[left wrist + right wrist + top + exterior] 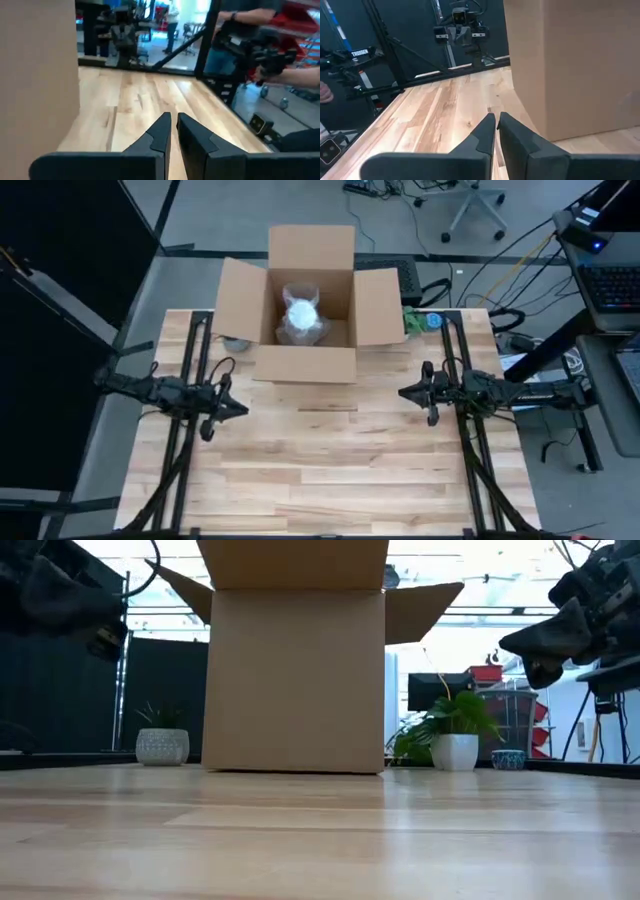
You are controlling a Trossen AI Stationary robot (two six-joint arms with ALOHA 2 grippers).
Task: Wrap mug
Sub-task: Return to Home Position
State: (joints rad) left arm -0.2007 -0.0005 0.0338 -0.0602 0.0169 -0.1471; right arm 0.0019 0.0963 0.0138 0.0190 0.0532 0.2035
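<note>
On the near half of the table (330, 470) we see only bare wood. Mid-table, the left gripper (238, 408) hangs above the planks on its own side, and the right gripper (404, 392) faces it from the other side, the two well apart. Each wrist view shows its own fingers pressed together with nothing between them, so both are clenched and empty. Beyond them, at the far edge, stands the cardboard box (305, 365) with all four flaps spread open. Inside it lies the bubble-wrapped mug (302, 318), a pale bundle near the middle of the box floor. We cannot tell whether a second bundle sits under or beside it. We judge the packing finished and the step in hand to be the retreat to rest. That calls for no grasp, only drawing each arm back to its own side, clear of the box's side flaps.
</note>
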